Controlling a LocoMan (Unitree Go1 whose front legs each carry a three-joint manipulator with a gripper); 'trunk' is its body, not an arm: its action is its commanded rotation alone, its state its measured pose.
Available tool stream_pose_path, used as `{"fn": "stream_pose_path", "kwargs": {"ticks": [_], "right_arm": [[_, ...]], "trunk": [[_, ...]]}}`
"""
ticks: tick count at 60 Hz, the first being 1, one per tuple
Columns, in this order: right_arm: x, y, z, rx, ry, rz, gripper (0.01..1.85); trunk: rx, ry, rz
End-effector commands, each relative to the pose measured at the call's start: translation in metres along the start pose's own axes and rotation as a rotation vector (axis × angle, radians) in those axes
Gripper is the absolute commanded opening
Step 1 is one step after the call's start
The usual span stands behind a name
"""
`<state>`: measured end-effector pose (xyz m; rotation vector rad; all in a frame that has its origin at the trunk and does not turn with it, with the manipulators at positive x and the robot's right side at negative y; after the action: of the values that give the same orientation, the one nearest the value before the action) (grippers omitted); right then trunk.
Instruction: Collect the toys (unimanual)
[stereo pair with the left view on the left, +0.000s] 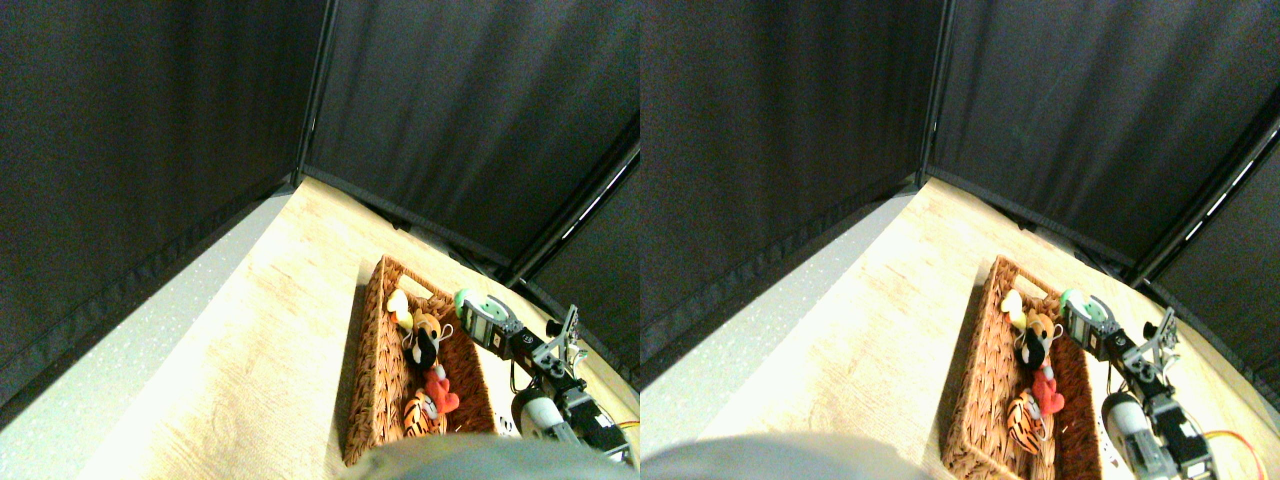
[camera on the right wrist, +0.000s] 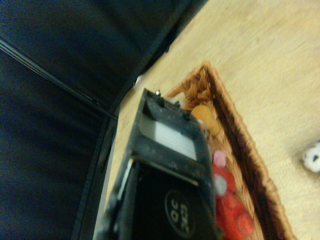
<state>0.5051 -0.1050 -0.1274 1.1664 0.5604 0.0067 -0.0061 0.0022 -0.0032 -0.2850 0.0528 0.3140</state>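
A long brown wicker basket (stereo pair with the left view on the left: 375, 375) lies on the pale wood floor, with several toys inside. At its far end is a yellow toy (stereo pair with the left view on the left: 400, 306), then an orange-and-black one (stereo pair with the left view on the left: 425, 335), a red one (stereo pair with the left view on the left: 440, 392) and the striped tiger (stereo pair with the left view on the left: 420, 416) nearest me. My right gripper (stereo pair with the left view on the left: 480, 318) hangs over the basket's far right rim, and a pale green rounded thing (stereo pair with the left view on the left: 468, 302) shows at its tip. The wrist view has the dark jaw frame (camera on the right wrist: 167, 130) over the basket (camera on the right wrist: 235, 130), with the orange toy (camera on the right wrist: 206, 116) and red toy (camera on the right wrist: 231, 210) beside it. A black-and-white spotted toy (camera on the right wrist: 313, 159) lies on the floor outside the basket.
Black curtain walls (stereo pair with the left view on the left: 450, 110) close the far side and meet in a corner (stereo pair with the left view on the left: 300, 175). A grey speckled strip (stereo pair with the left view on the left: 130, 350) runs along the left. Bare wood floor (stereo pair with the left view on the left: 270, 340) stretches left of the basket.
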Motion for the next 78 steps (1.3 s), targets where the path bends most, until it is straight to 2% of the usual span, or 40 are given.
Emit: {"fn": "stream_pose_path", "kwargs": {"ticks": [1, 6, 14, 17, 20, 27, 31, 40, 50, 66, 78], "right_arm": [[-0.001, 0.002, 0.006, -0.014, 0.008, 0.009, 1.02], [-0.002, 0.0, 0.009, -0.039, 0.005, 0.015, 1.14], [-0.003, -0.002, 0.015, -0.022, -0.023, 0.023, 1.13], [-0.004, -0.002, 0.017, -0.003, -0.04, 0.021, 1.11], [-0.003, -0.005, 0.021, -0.006, -0.053, 0.038, 0.99], [-0.005, -0.013, 0.038, -0.004, -0.167, 0.058, 0.68], [-0.008, -0.021, 0.05, -0.011, -0.218, 0.065, 0.61], [-0.02, -0.039, 0.085, 0.0, -0.342, 0.056, 0.54], [-0.035, -0.052, 0.106, 0.02, -0.452, 0.058, 0.54], [-0.051, -0.071, 0.121, 0.028, -0.49, 0.087, 0.45], [-0.059, -0.084, 0.121, 0.009, -0.537, 0.082, 0.5]], "trunk": [[0.012, 0.024, 0.003], [0.017, 0.027, -0.005], [0.025, 0.031, -0.015], [0.03, 0.031, -0.023], [0.037, 0.031, -0.036], [0.064, 0.033, -0.077], [0.087, 0.032, -0.104], [0.137, 0.03, -0.152], [0.186, 0.03, -0.191], [0.241, 0.031, -0.233], [0.265, 0.04, -0.247]]}}
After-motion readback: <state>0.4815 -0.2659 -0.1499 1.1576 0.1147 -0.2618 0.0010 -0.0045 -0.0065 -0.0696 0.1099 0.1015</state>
